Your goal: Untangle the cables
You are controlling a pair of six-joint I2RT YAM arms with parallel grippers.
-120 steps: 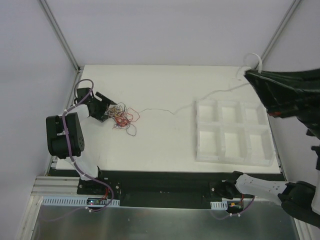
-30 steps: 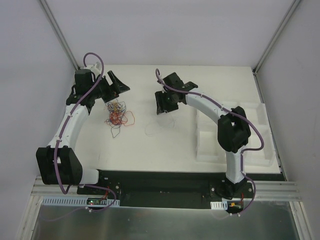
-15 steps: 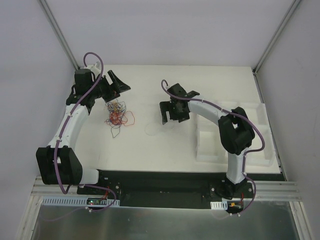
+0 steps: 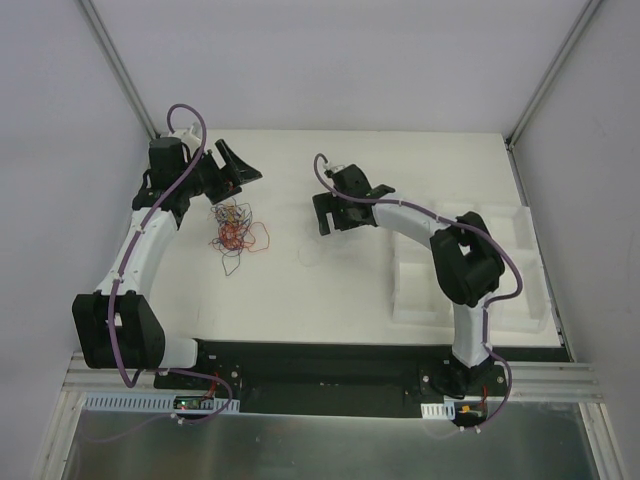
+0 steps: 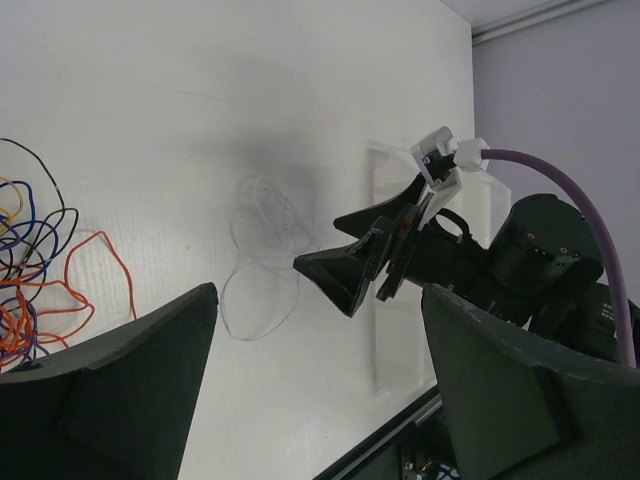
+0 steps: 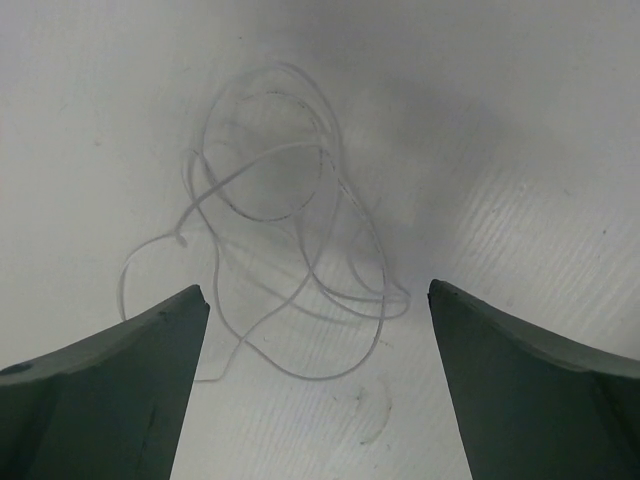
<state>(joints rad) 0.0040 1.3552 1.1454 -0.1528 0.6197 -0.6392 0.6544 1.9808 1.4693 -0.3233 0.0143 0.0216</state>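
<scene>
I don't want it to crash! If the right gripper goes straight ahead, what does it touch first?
Probably the pale wire curled on the white table, straight ahead of the open right gripper.

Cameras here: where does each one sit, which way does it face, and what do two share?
Top external: above and behind the arm bases, looking down on the table; left pincer and right pincer show.
Left wrist: on the left arm, facing across the table past its own open fingers at the right pincer.
Right wrist: on the right arm, facing down between its own open fingers.
Shared: both wrist views show the loose pale wire.
</scene>
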